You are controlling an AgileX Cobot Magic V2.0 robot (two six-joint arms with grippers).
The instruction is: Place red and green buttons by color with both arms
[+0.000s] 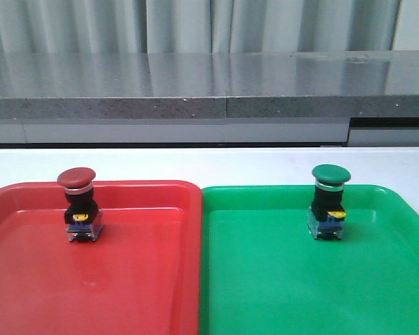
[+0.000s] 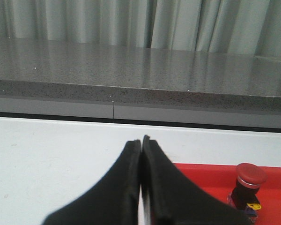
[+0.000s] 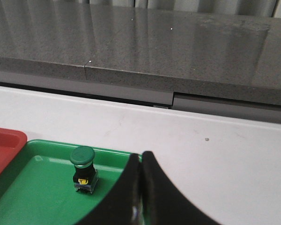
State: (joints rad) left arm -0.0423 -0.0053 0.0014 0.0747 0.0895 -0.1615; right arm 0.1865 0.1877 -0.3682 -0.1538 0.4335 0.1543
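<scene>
Nearest the robot, the two grippers show only in the wrist views. The left gripper has its black fingers pressed together at the tips, clenched on nothing, and it sits above the white table to the left of the red tray. The right gripper is likewise pinched closed and empty, its fingertips meeting above the right part of the green tray.

The two trays lie side by side on the table, red on the left and green on the right, their inner edges touching or nearly so.

Farther in, the red button stands upright in the far left part of the red tray, near its far rim, cap up and clear-blue base down. The green button stands upright in the far right part of the green tray, also close to the far rim. Neither button is touched by a gripper.

Beyond the table runs a grey speckled counter, and behind it hangs a pale curtain.
</scene>
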